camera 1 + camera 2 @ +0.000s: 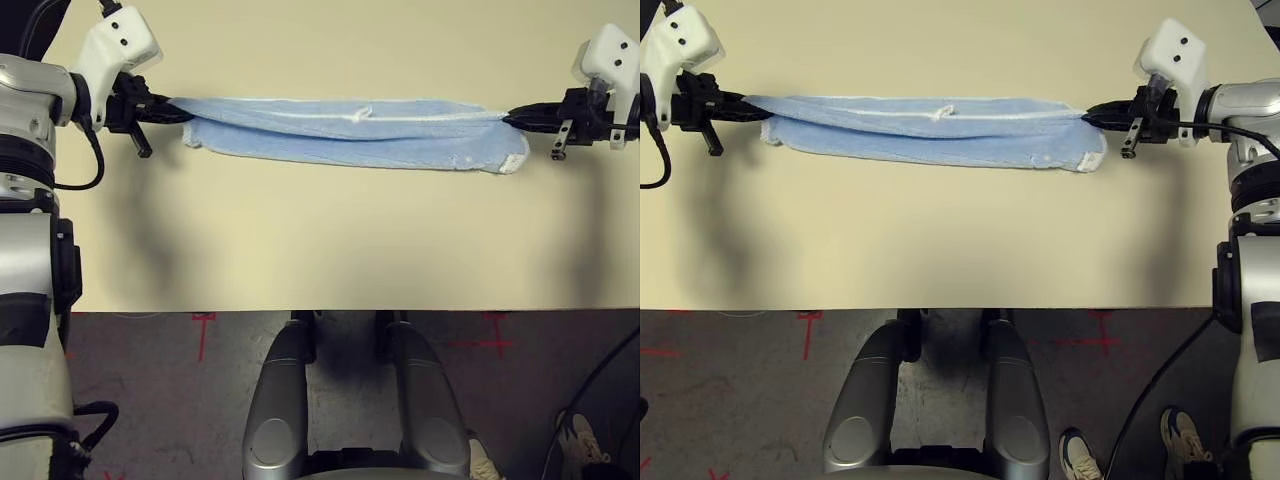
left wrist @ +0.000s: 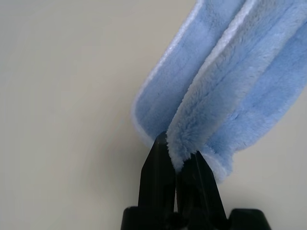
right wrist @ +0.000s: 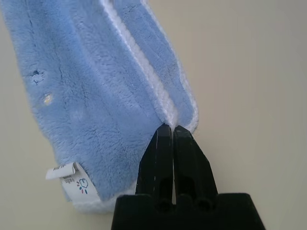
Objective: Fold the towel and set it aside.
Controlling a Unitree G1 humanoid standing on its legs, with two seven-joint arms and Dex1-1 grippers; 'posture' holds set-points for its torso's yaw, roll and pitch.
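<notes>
Surroundings: a plain cream bench (image 1: 320, 250) is carrying the work; nothing is lying between or beside the two arms to block them. Below the near edge, a dark floor (image 1: 160, 400) with red cross marks (image 1: 203, 322) is showing, plus a shoe (image 1: 1185, 435) at the lower right.

Item: the towel (image 1: 350, 130), light blue, plush and fuzzy, with a whitish stitched border. It is lying across the far middle of the bench as a long, narrow band, folded lengthwise so one layer is overlapping another, the white edge running along the top. A small white label (image 3: 67, 176) is sticking out at the right-hand end, and a few small flecks are marking the pile there.

Left end effector (image 2: 176, 160): black fingers are pressing together on the towel's left end, pinching the bunched layers. The white wrist housing is angling inward from the bench's left side.

Right end effector (image 3: 171, 132): fingers are squeezing the towel's right end at the white border, the arm reaching in from the right, mirroring the other.
</notes>
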